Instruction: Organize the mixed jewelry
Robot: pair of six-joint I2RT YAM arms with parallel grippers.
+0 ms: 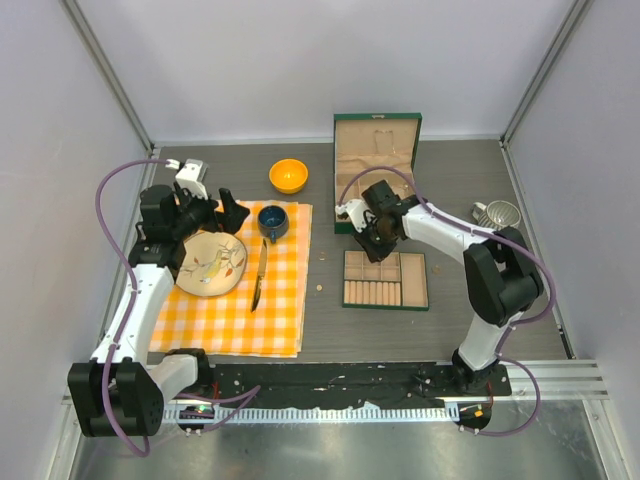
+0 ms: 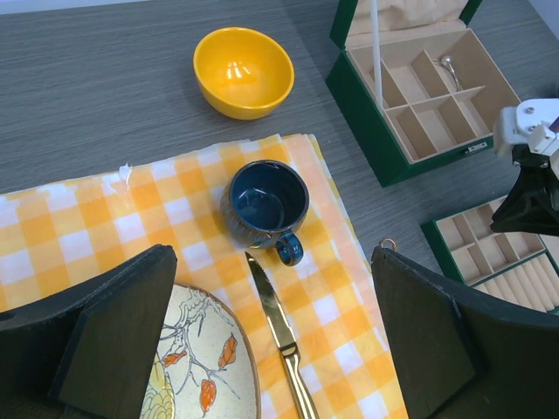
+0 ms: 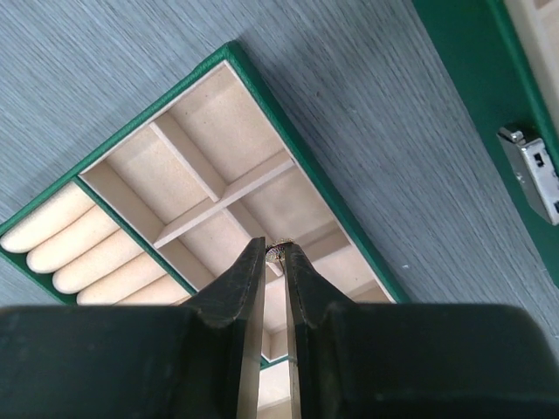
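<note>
The right pincer [image 3: 276, 262] pinches a tiny piece [image 3: 278, 248] by its tips above the tray [image 3: 307, 163]. It could slip into the wrong compartment. The left pincer [image 2: 275, 305] hangs spread.

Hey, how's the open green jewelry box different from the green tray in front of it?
The jewelry box is deep, its lid standing open; the tray is shallow and lidless. The box has only plain compartments, one holding a silvery piece; the tray adds a row of ring rolls. The right fingers pinch a tiny piece over the tray, not the box. Both are green outside, beige inside.
</note>
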